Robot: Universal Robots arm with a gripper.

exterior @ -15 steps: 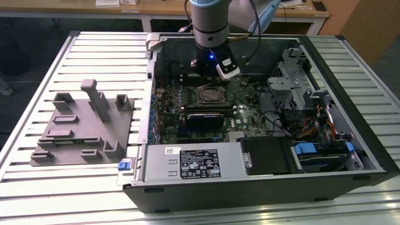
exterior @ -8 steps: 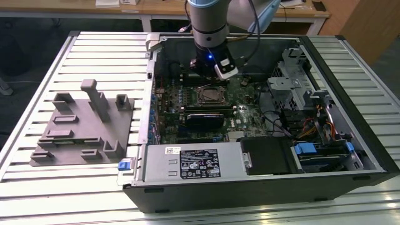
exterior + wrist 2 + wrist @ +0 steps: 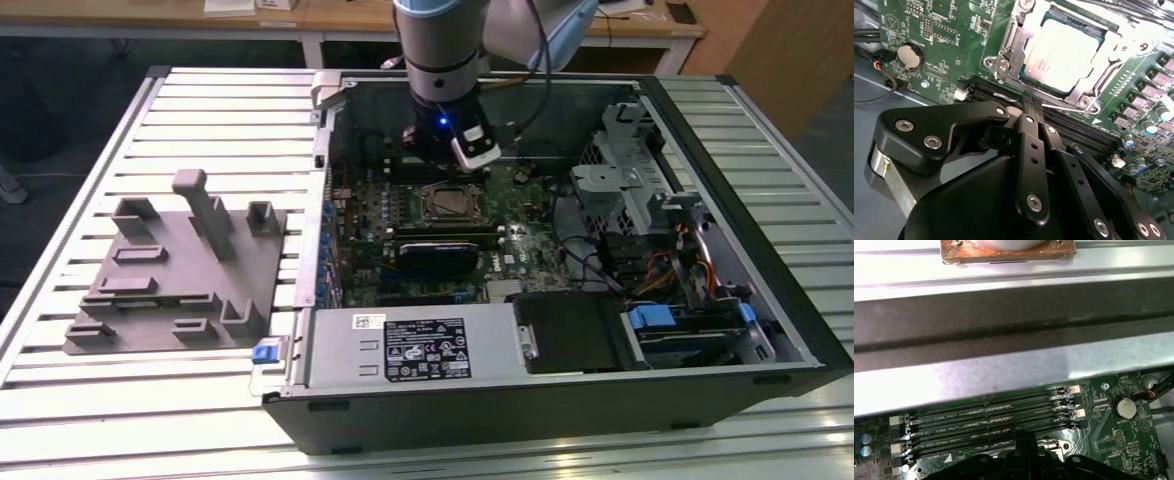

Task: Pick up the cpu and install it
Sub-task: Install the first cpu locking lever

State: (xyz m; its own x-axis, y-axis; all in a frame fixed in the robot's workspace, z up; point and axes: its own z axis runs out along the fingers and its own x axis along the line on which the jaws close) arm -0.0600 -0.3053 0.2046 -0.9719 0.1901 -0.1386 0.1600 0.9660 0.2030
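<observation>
The cpu (image 3: 1061,52) is seen in the second wrist view lying flat inside the socket (image 3: 1019,35) on the green motherboard (image 3: 949,40), its pale metal top facing up and the metal retaining frame standing around its edges; it appears to be already seated there rather than carried. In the exterior view the socket (image 3: 445,203) is found near the middle of the open computer case (image 3: 747,250), with the arm's gripper (image 3: 451,150) hanging just above and behind it. In the second wrist view the gripper (image 3: 1032,100) is shown with its two thin black fingers (image 3: 1026,97) brought together at the tips, nothing being held between them, and the tips lie just beside the socket's near edge, over the memory slots (image 3: 1074,132). The same slots (image 3: 989,415) are seen in the first wrist view, beside a coin battery (image 3: 1126,407). The chip is judged to be light, stiff and flat, with a smooth metal lid that would be slippery under narrow pads. Its underside and the socket contacts beneath it are judged to be fragile, so any tilt or sideways drag is to be avoided. Hold is best taken on two opposite edges of the thin rim, kept level, with light pressure only. The grey fixture block (image 3: 174,270) is left on the slatted table (image 3: 80,420), well apart from the case.
</observation>
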